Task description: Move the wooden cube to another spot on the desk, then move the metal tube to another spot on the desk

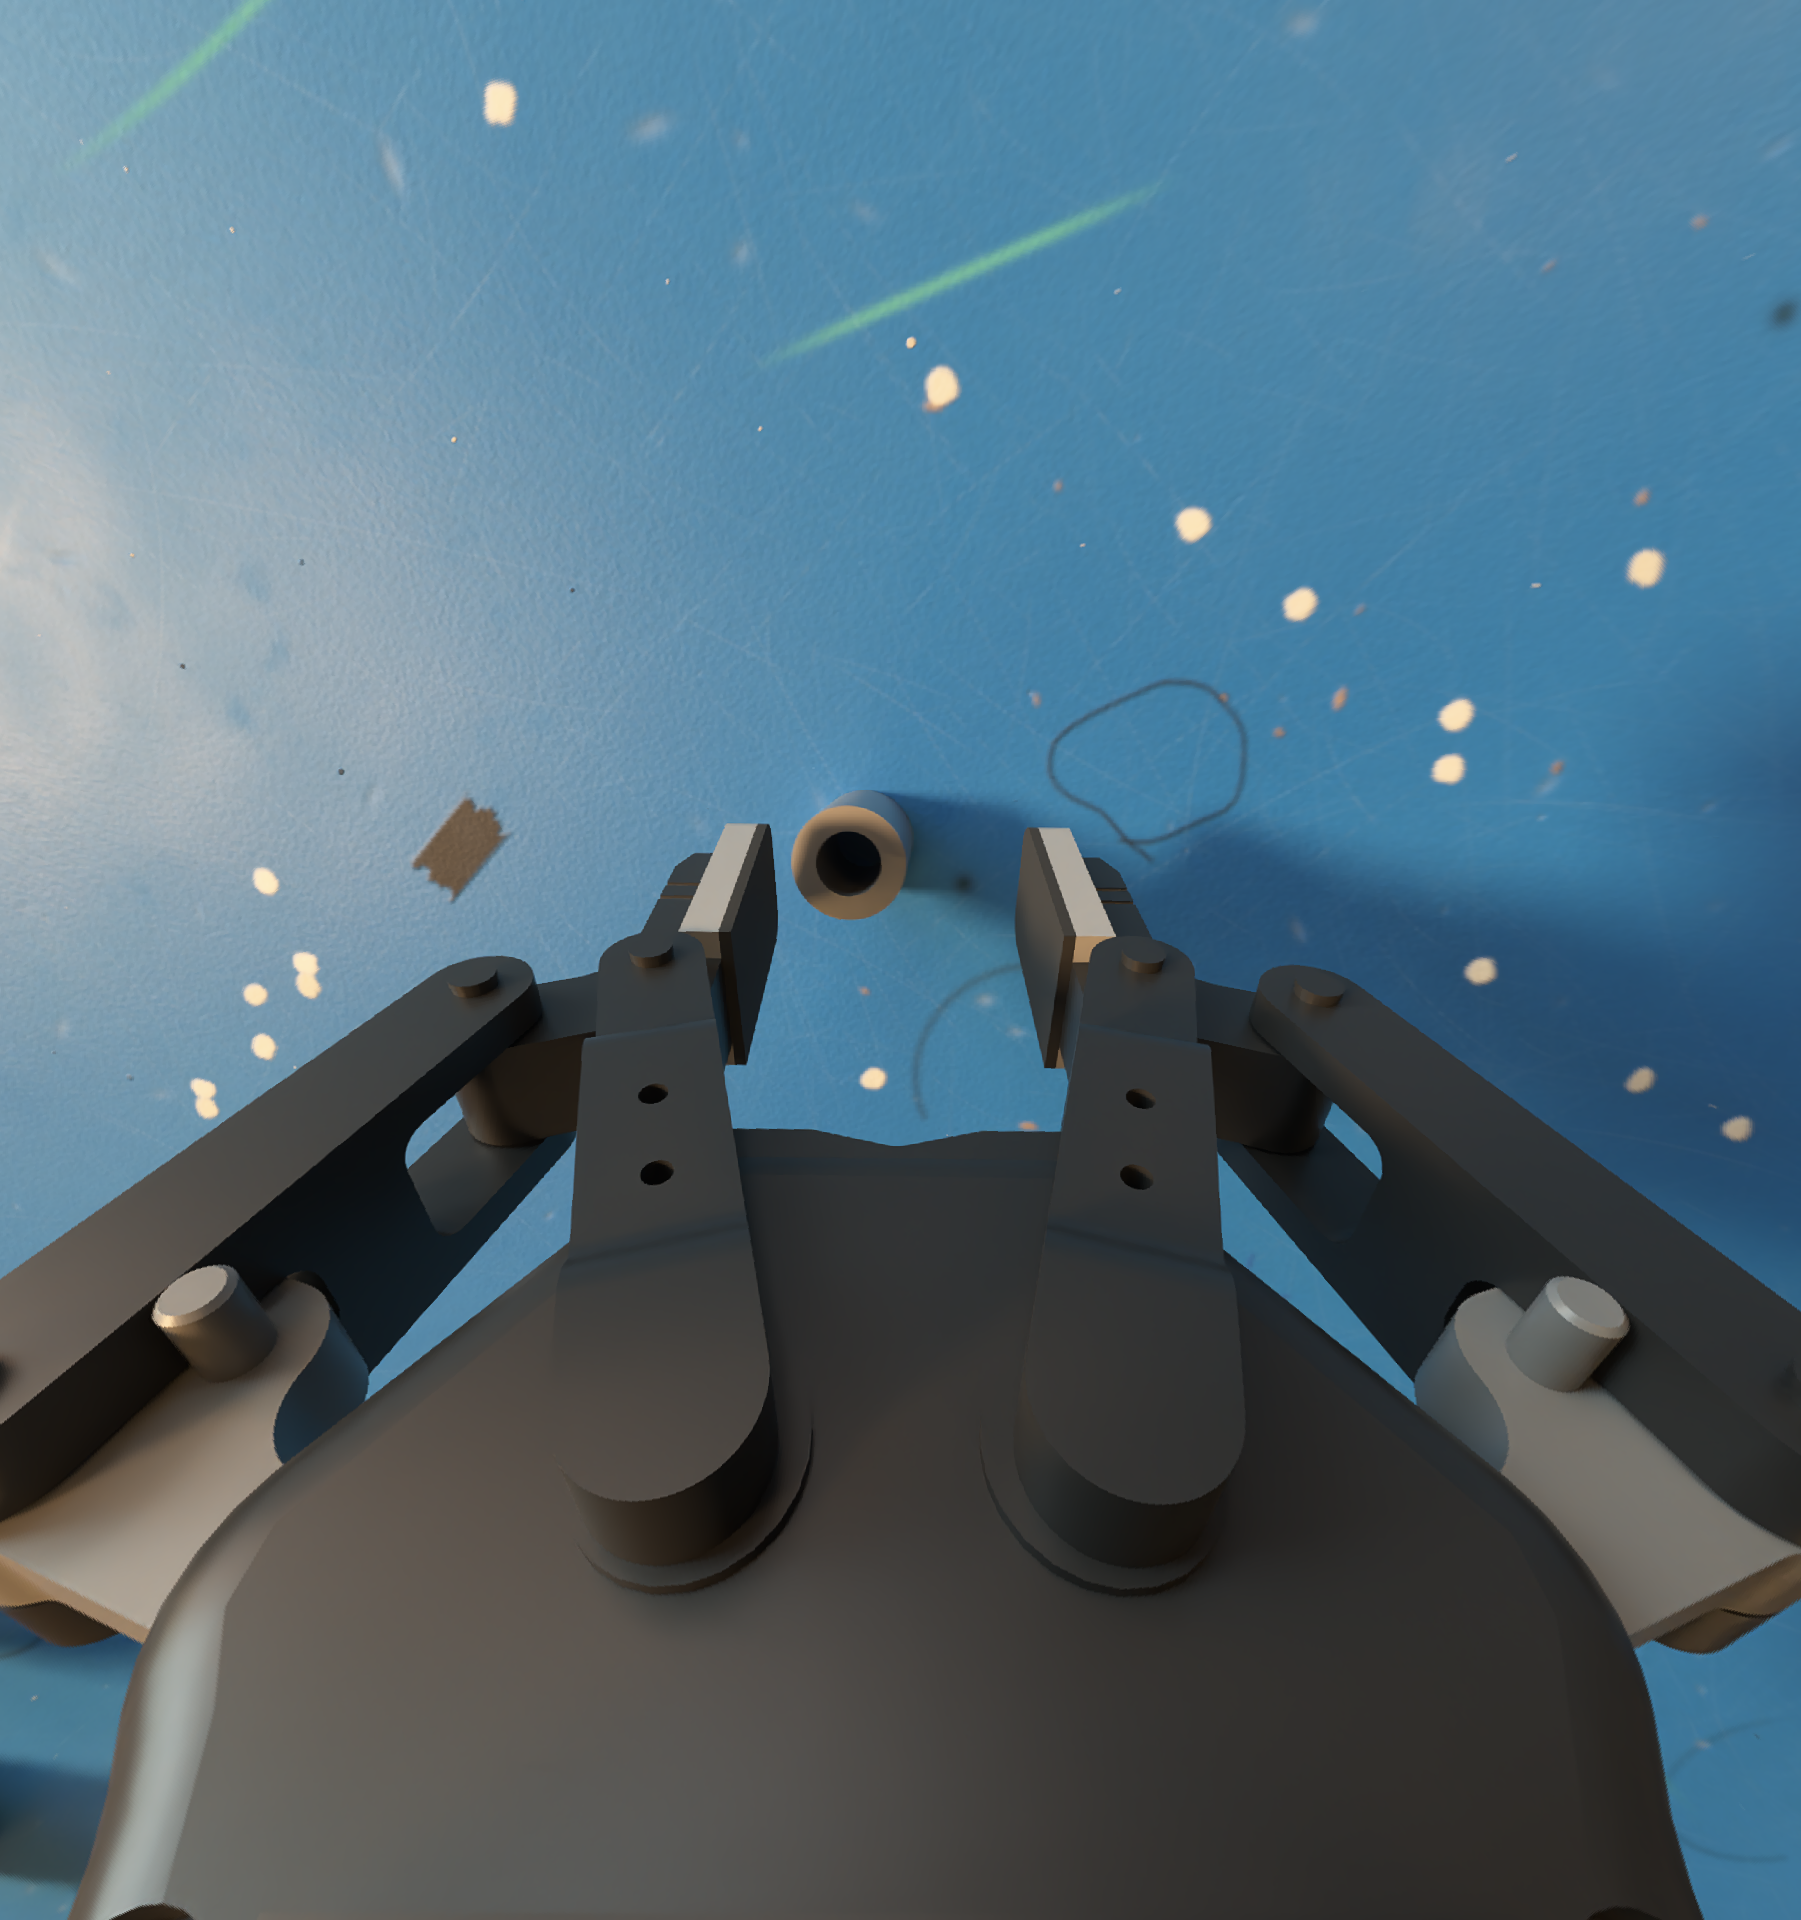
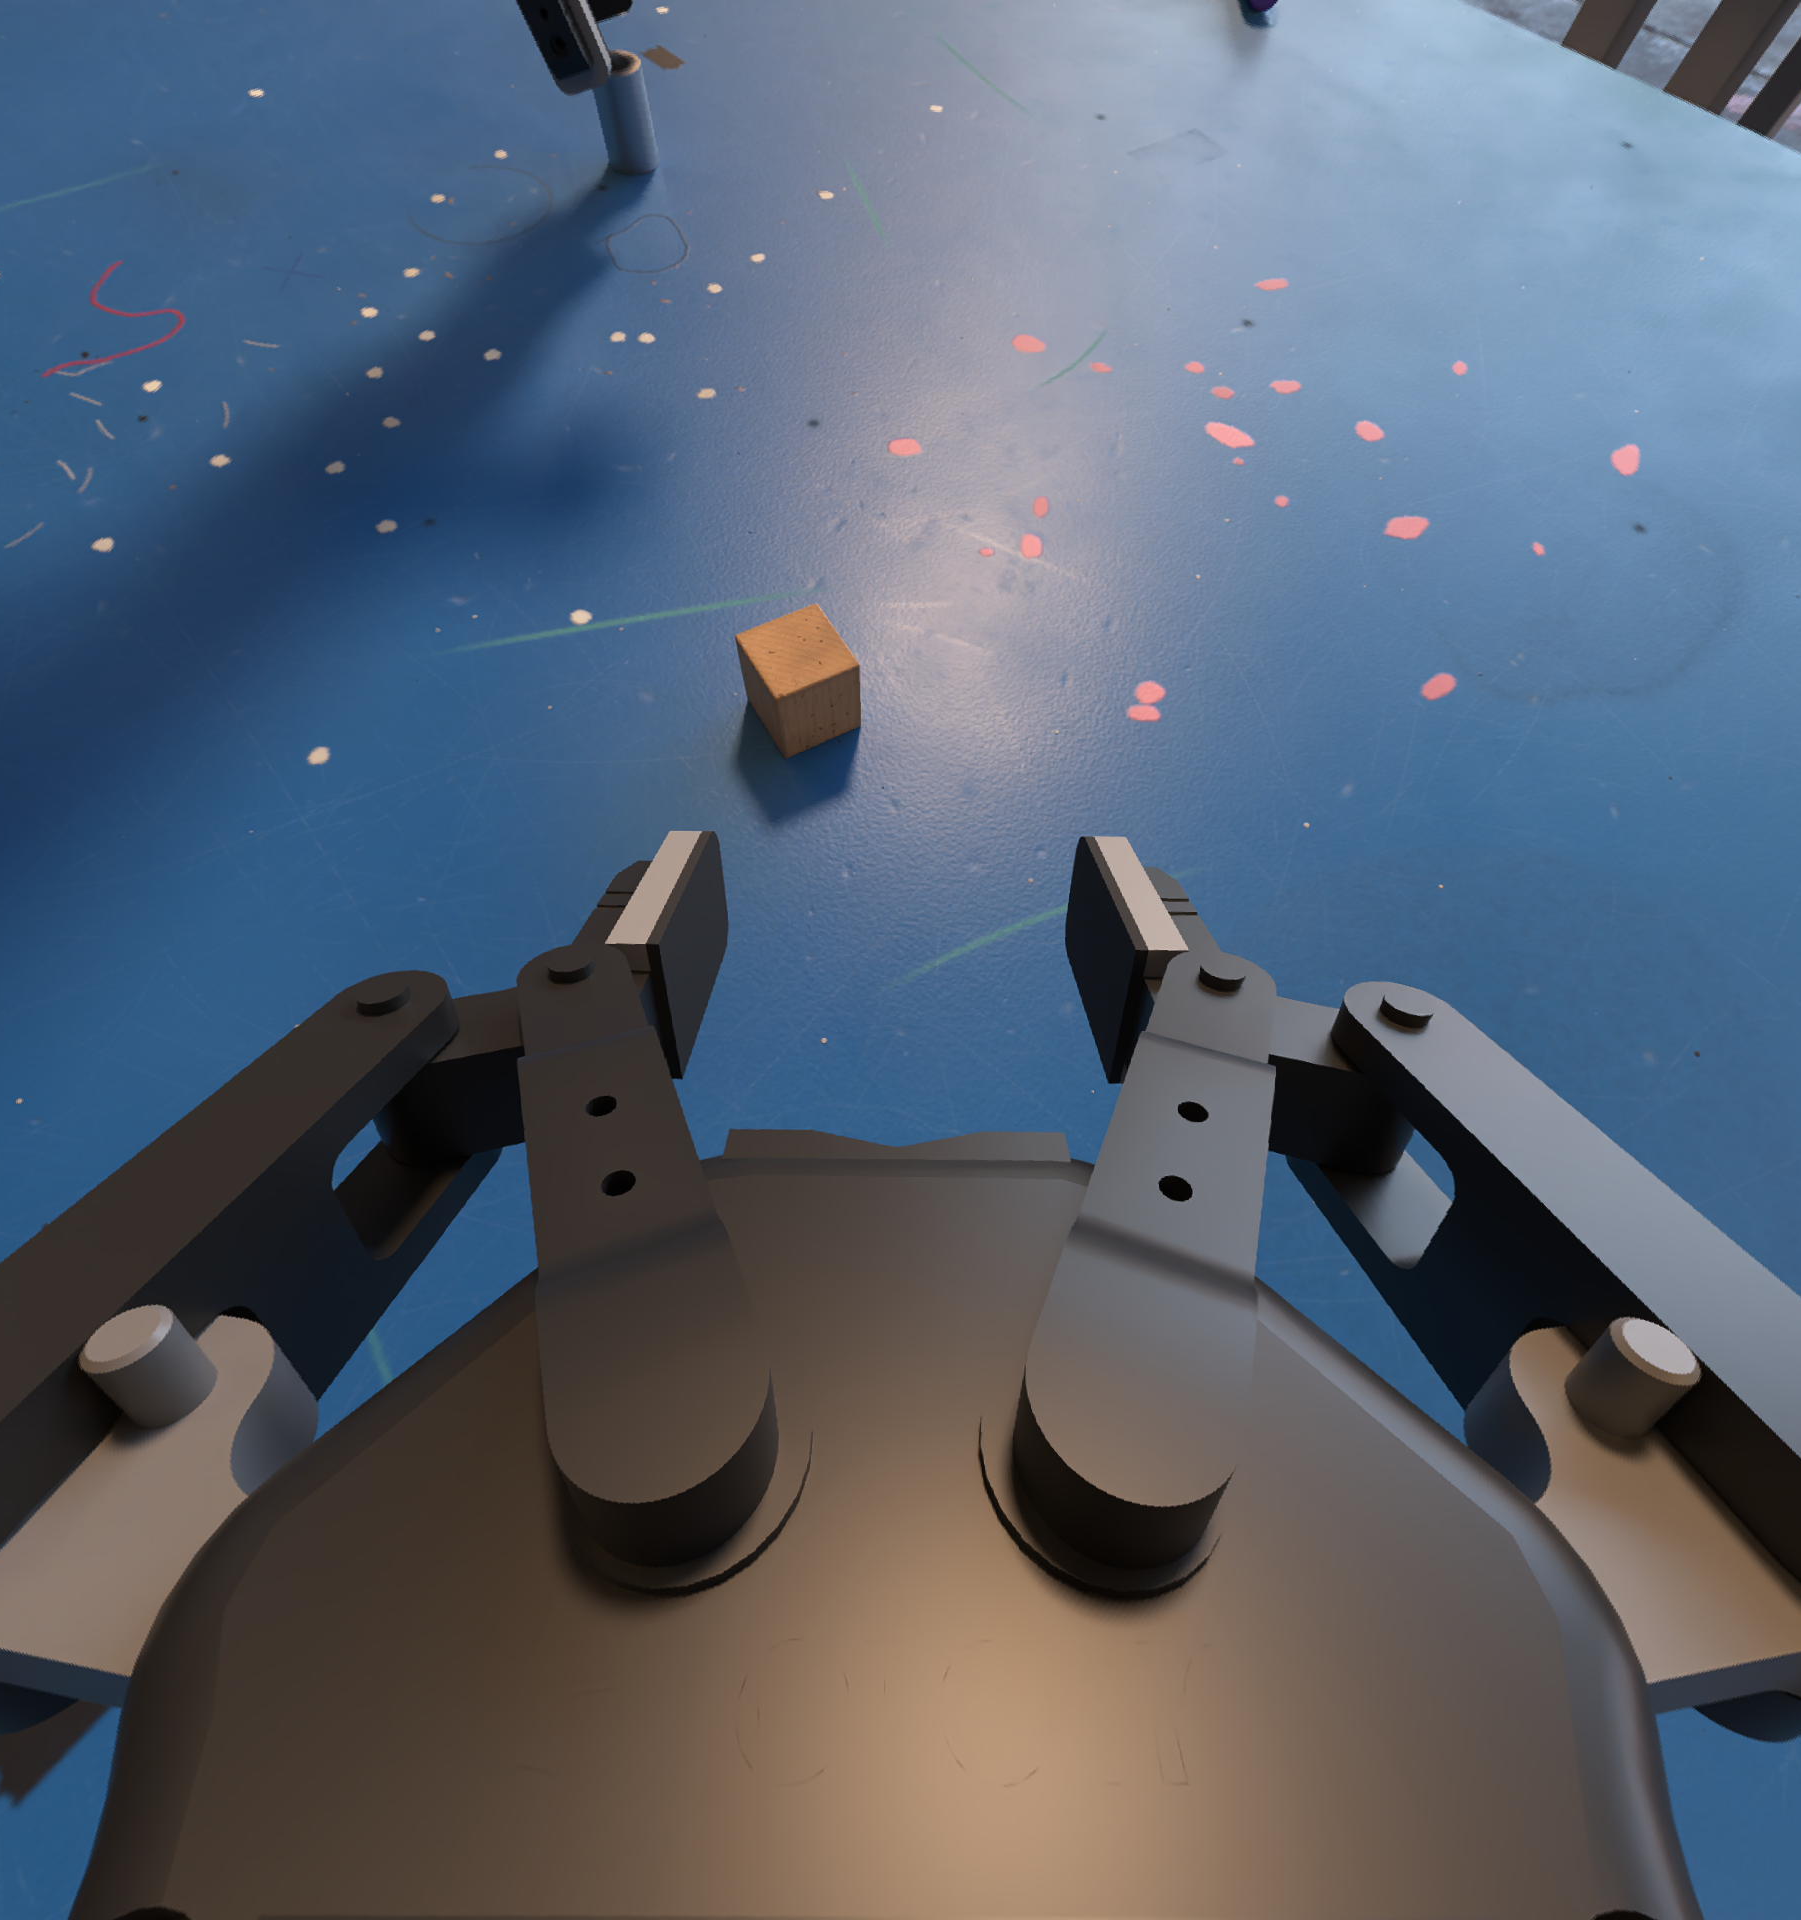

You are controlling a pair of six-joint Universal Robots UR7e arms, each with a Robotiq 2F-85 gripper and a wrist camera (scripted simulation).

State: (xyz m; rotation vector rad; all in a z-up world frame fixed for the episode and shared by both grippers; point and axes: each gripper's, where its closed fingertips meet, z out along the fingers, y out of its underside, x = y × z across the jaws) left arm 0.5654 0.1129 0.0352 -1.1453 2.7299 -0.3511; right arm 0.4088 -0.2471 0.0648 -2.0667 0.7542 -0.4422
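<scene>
Right wrist view: wooden cube [image 2: 800, 677] on desk [image 2: 1291, 831].

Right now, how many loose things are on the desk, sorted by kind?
Wooden cube: 1
Metal tube: 1
Blue object, cut off at the edge of view: 1
Total: at least 3, the cube and tube standing free on the blue desk. A dark bit at the far edge is too cut off to identify.

- Blue desk [image 2: 1291, 831], scuffed and scratched, flecked with cream and pink paint spots.
- Wooden cube [image 2: 799, 678] sits flat on it, casting a shadow toward the camera.
- Metal tube [image 2: 628, 114] stands upright well beyond the cube, to its left.
- Pink spots scatter right of the cube; a red squiggle lies far left.
</scene>
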